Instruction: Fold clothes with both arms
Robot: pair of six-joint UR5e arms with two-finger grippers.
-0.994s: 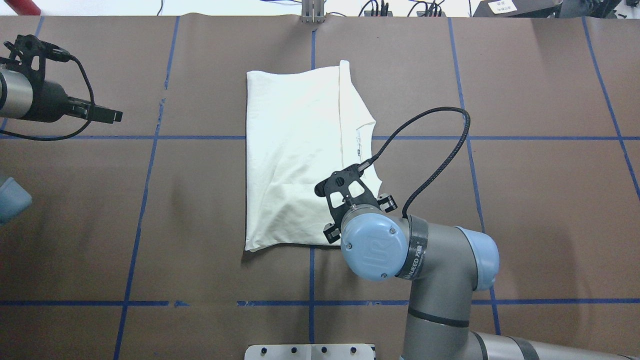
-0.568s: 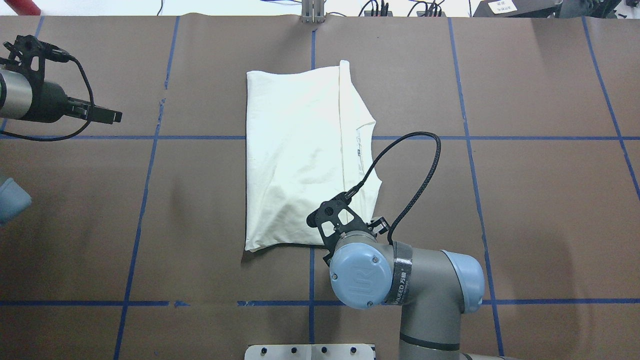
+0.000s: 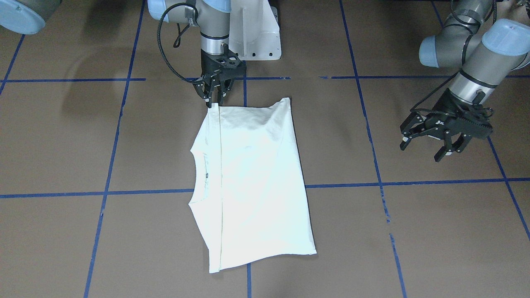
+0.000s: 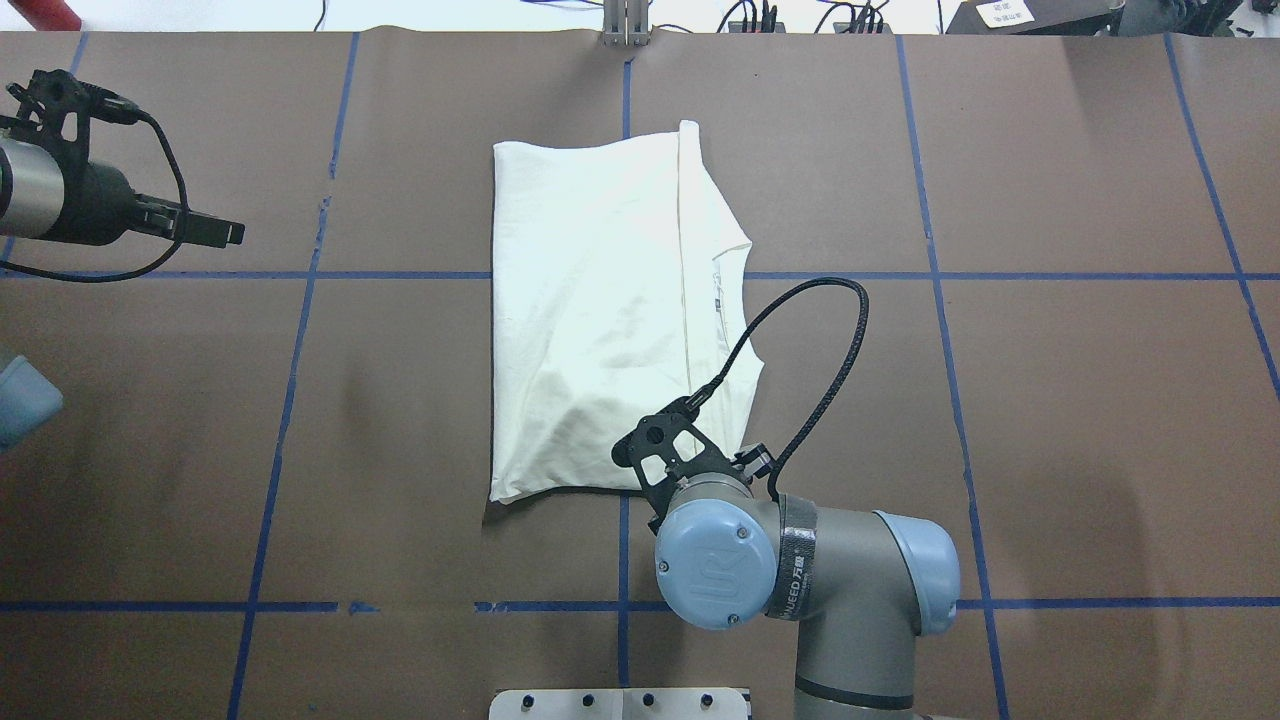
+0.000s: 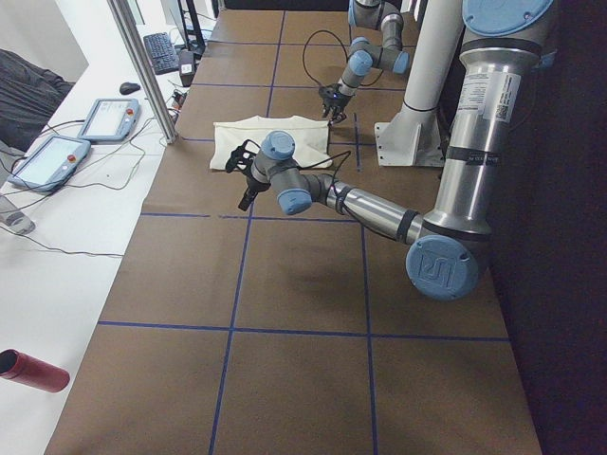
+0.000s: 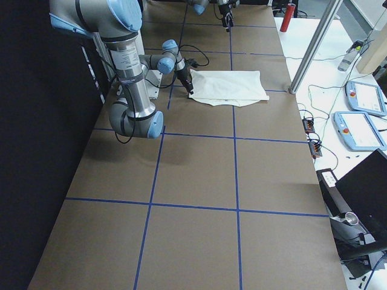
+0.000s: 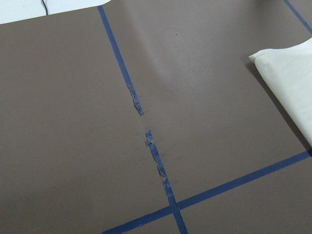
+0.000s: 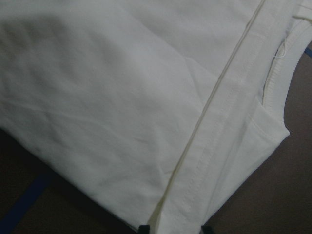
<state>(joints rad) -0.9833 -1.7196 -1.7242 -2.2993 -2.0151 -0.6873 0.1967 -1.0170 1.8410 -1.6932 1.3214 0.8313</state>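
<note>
The cream T-shirt (image 3: 252, 178) lies folded, plain side up, in the middle of the table (image 3: 414, 231); no print shows. It also shows in the overhead view (image 4: 590, 310). My right gripper (image 3: 215, 101) points down at the shirt's corner nearest the robot. In the right wrist view the shirt's stitched hem (image 8: 214, 112) runs between the two fingertips (image 8: 144, 228), which stand a little apart on either side of it. My left gripper (image 3: 430, 151) is open and empty, hovering over bare table far to the shirt's side. The left wrist view catches only a shirt corner (image 7: 292, 73).
The white pedestal base (image 3: 254, 33) stands just behind the right gripper. Blue tape lines (image 4: 300, 275) grid the brown table. A metal post (image 5: 142, 66) and tablet pendants (image 5: 43, 156) sit past the table's far edge. A red cylinder (image 6: 288, 15) lies off the table.
My right arm has drawn back from over the shirt toward the robot and settled at the shirt's near edge. The left arm and the shirt have not moved.
</note>
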